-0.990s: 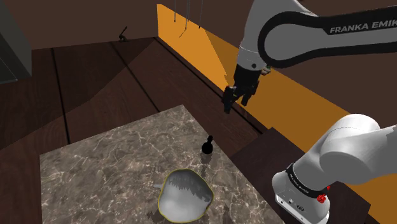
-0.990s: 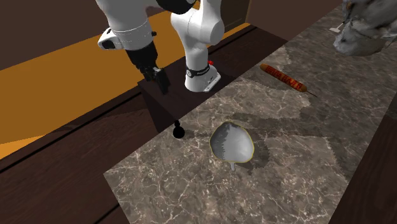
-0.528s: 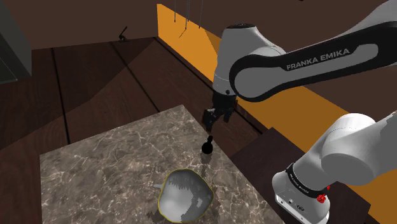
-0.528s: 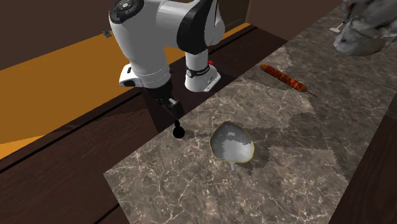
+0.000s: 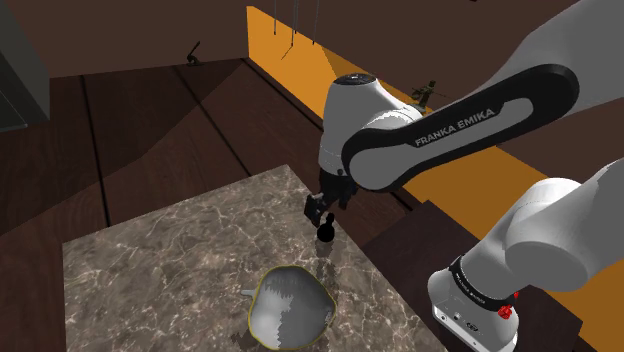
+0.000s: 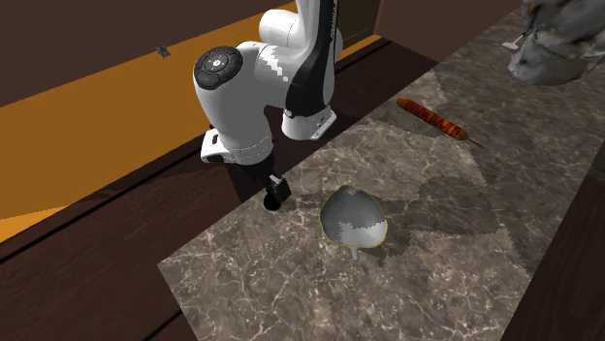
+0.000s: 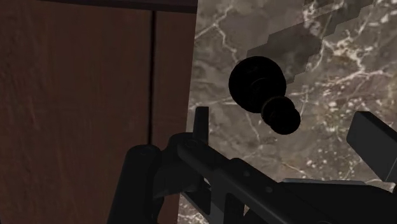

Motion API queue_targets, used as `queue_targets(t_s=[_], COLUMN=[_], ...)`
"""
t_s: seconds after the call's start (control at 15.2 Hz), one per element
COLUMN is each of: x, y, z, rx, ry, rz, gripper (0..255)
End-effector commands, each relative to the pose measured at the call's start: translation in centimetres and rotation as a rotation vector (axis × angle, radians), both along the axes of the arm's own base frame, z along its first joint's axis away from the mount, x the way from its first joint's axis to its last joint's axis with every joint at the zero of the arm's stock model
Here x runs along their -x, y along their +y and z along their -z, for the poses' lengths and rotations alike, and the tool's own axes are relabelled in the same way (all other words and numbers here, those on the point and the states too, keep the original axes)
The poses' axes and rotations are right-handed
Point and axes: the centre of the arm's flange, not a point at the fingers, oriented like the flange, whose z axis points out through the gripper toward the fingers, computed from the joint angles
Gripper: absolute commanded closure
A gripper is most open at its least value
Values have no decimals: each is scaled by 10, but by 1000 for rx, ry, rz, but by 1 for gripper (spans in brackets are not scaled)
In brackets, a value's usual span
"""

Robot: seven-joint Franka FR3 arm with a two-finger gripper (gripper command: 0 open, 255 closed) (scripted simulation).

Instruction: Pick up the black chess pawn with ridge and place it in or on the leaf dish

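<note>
Marble countertop (image 5: 150, 270): brown-grey, veined, running long across the second exterior view; dark wood planks border it on the arm's side.

Franka arm (image 5: 450, 130): white, bent over the counter's edge from its stand, wrist pointing down.

Leaf dish (image 5: 288, 308): grey inside, yellow-green rim, short stem. It lies flat on the marble near the counter's edge, towards the shoulder view's bottom. Nothing in it.

Sausage on a stick (image 6: 434, 119): reddish-brown, lying on the marble well apart from the dish, towards the second exterior view's upper right.

Gripper (image 5: 320, 207): all black, low over the counter's edge, just above the pawn. In the wrist view the two fingers (image 7: 201, 121) stand spread wide, with marble showing between them.

Black chess pawn (image 7: 264, 89): stands upright on the marble close to the counter's edge, near the dish but apart from it. In the wrist view its head sits in the gap between the spread fingers, with neither one touching it. In the second exterior view one finger overlaps it, so contact there is hard to judge. Its ridge is lost in the solid black.
</note>
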Motion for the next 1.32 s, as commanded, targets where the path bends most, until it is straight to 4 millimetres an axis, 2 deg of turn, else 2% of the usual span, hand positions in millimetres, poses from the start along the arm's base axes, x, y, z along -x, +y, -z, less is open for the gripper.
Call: queue_targets(t_s=[0.0, 0.07, 0.59, 0.66, 1.25], x=[0, 1, 1, 1, 1], y=[1, 1, 1, 1, 1], z=[11, 19, 19, 19, 19], rx=[0, 0, 0, 0, 0], ry=[-1, -1, -1, -1, -1], rz=[0, 0, 0, 0, 0], gripper=[0, 0, 0, 255, 255])
